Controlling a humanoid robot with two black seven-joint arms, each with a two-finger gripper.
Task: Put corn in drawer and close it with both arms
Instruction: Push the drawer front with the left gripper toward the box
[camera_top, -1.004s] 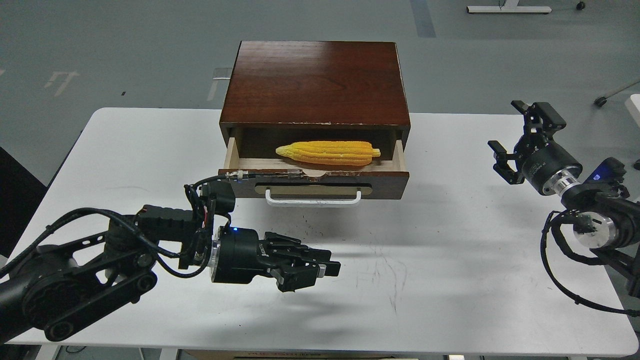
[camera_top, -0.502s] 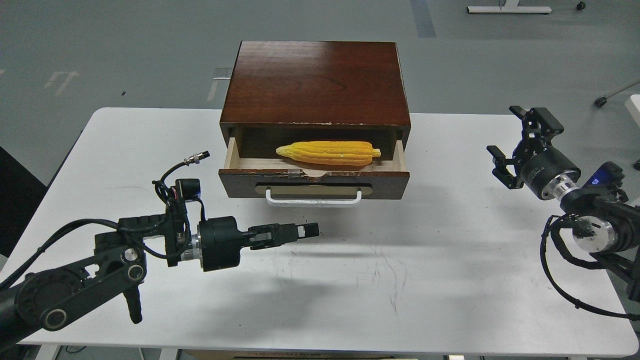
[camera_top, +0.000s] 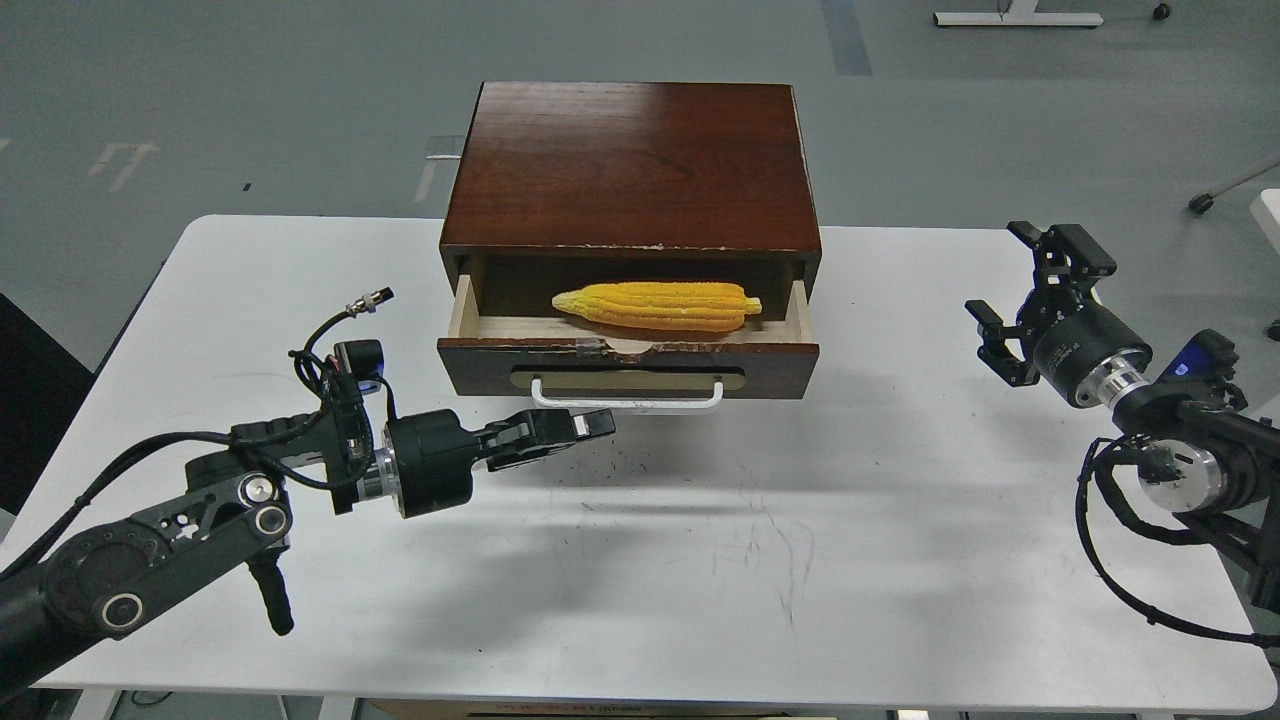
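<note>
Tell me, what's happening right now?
Left hand shut, just below drawer handle. Right hand open, off to the side. Corn inside open drawer. Nothing blocking.

White table (camera_top: 900, 600) with faint scuff marks (camera_top: 770, 540), grey floor (camera_top: 200, 100), white frame base (camera_top: 1015, 17) at far top right

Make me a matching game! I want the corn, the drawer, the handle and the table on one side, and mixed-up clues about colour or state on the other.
Things:
1. corn
2. drawer
3. handle
4. table

Clues:
A. pulled open
B. white bar on a dark front
C. yellow, lying on its side
D. white top with scuff marks

Pairs: 1-C, 2-A, 3-B, 4-D
</note>
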